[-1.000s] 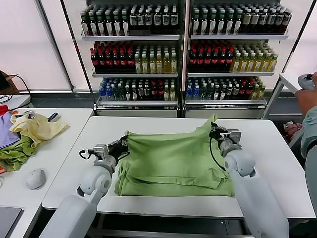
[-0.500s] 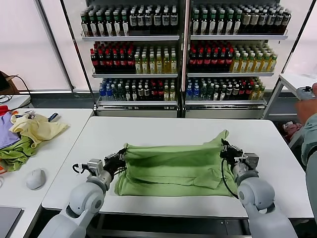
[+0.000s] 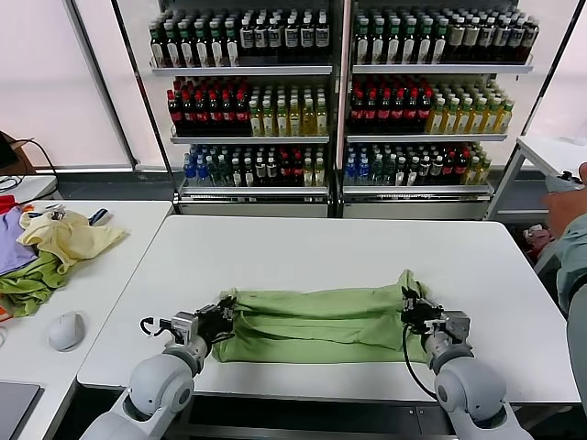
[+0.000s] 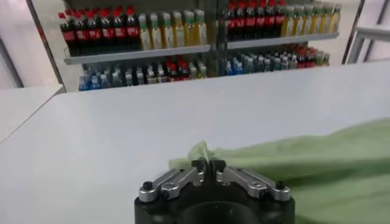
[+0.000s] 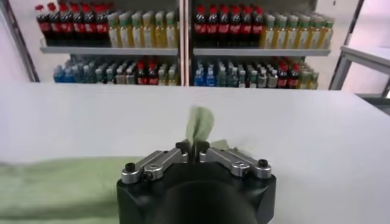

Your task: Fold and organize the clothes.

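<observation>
The light green polo shirt (image 3: 316, 323) lies folded into a long narrow band across the front of the white table (image 3: 330, 247). My left gripper (image 3: 223, 313) is starting to open at the shirt's left end, low over the table; in the left wrist view (image 4: 205, 164) the green fabric (image 4: 317, 164) comes out from between its fingers. My right gripper (image 3: 410, 308) is just starting to open at the shirt's right end, with a flap of cloth sticking up; the right wrist view (image 5: 192, 147) shows that flap (image 5: 200, 123) between its fingers. The buttons and printed graphic are hidden.
A side table (image 3: 110, 275) on the left holds a pale yellow garment (image 3: 69, 236), purple and darker green cloth (image 3: 23, 280) and a grey mouse (image 3: 66, 331). Shelves of bottles (image 3: 339, 92) stand behind. A person's arm (image 3: 573, 247) is at the right edge.
Both grippers have pulled the shirt's far edge toward the table's front edge and lowered it. The shirt has gone from a broad spread to a narrow folded band.
</observation>
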Motion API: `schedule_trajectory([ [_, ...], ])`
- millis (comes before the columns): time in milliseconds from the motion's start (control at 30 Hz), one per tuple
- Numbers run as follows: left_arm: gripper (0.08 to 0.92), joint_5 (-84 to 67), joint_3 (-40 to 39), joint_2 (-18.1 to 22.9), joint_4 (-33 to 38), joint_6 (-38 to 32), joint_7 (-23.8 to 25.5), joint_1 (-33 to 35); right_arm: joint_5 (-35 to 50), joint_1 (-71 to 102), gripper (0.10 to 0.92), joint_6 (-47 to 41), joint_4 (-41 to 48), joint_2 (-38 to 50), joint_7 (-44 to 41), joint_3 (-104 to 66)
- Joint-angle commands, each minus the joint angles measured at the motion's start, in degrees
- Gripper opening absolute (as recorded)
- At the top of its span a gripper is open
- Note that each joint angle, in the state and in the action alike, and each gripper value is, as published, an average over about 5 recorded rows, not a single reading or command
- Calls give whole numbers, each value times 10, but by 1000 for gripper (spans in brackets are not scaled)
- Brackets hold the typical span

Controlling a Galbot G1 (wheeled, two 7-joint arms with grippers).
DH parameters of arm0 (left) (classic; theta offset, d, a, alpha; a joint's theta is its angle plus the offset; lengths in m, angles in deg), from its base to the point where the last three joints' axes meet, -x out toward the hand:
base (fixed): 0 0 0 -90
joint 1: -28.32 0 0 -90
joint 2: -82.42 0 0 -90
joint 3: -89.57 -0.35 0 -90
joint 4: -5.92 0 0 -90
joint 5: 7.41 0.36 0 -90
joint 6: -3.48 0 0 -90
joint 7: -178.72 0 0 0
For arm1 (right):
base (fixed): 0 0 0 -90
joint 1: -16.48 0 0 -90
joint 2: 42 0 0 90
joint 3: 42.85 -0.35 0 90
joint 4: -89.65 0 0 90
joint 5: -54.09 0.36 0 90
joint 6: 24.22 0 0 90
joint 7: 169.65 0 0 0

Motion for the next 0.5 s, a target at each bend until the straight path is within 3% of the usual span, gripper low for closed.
schedule_trajectory([
  [33,330,56,7,2,13,7,5,20,-27,39,320,6,-43,-2,-7,-3],
  [300,564,55,37,77,42,-42,-86,49,-31,71,544,21,-77,-6,-6,-19],
  [500,735,76,21,139,20,-55,-121,66,-34,84,717,24,-82,-10,-6,-23],
])
